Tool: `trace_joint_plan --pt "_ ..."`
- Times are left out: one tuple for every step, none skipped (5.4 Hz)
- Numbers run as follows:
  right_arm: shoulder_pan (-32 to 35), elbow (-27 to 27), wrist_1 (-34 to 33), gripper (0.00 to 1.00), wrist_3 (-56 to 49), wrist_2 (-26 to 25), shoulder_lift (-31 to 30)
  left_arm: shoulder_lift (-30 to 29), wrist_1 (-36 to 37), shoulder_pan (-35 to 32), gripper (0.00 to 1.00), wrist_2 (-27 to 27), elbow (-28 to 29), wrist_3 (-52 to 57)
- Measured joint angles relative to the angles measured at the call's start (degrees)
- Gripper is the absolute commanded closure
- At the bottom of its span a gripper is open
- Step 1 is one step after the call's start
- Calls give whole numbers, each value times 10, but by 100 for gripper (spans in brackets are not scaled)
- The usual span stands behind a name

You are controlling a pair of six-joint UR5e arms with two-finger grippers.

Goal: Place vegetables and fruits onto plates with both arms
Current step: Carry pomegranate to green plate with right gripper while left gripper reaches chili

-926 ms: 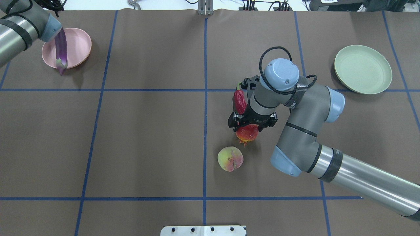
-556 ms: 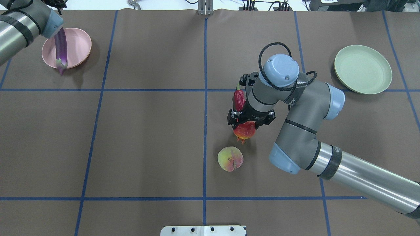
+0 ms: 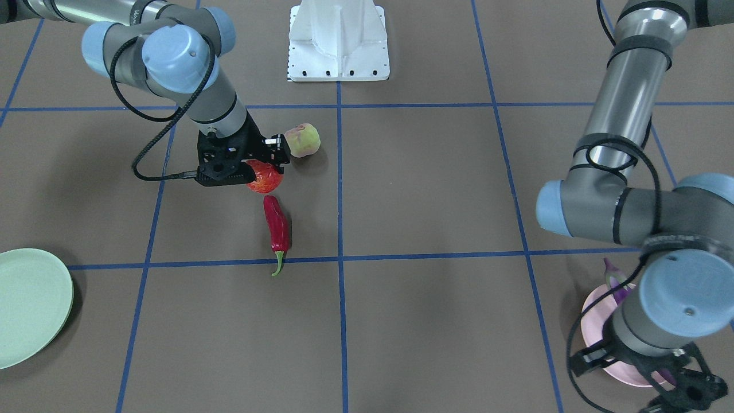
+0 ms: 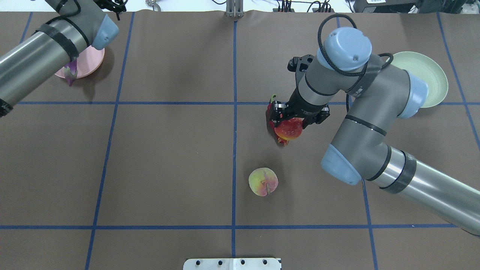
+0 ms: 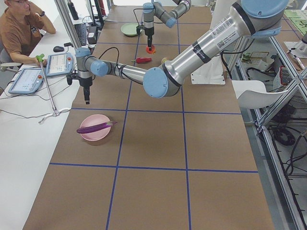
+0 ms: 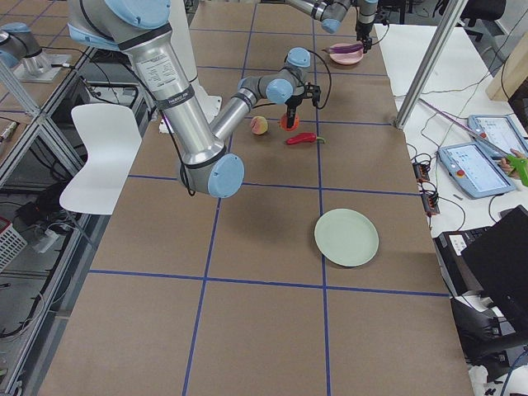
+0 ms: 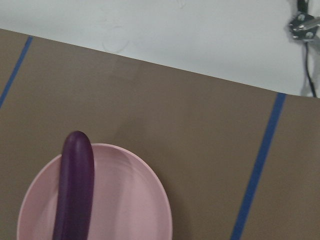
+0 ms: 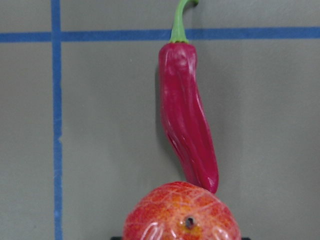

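Table: brown cover, blue tape grid. Directly on it:
- pink plate, far-L corner
- mint plate, far edge, twd R end
- chili, mid-table
- peach, nearer robot edge
- white base plate, ctr of robot edge

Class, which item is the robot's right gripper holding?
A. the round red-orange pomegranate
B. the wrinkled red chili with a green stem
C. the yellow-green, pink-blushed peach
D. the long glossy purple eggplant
A: the right gripper is shut on the round red-orange pomegranate, while the wrinkled red chili and the peach lie on the brown table and the purple eggplant lies across the pale pink plate.
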Motion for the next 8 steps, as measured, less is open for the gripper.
trace_joint_plan --pt "36 18 -29 100 -6 5 -2 -14 36 24 0 -40 -48 -31" --pt "66 26 -49 100 -23 8 -7 -31 54 54 0 -71 -88 -79" --pt "96 28 -60 100 -67 9 -20 -59 60 99 0 -80 -110 -144" --pt "131 21 -64 100 -146 9 -42 -90 61 151 0 -78 -116 -205" --pt "167 3 -63 100 -231 8 -64 -109 58 196 0 -65 -117 -245" --pt "198 -19 -61 100 -300 13 -80 -117 52 230 0 -43 -115 -269" --pt "228 -41 -59 100 -349 28 -90 -122 37 255 0 -19 -106 -277" --pt "260 -69 -58 100 -401 46 -96 -130 4 273 0 -1 -79 -279"
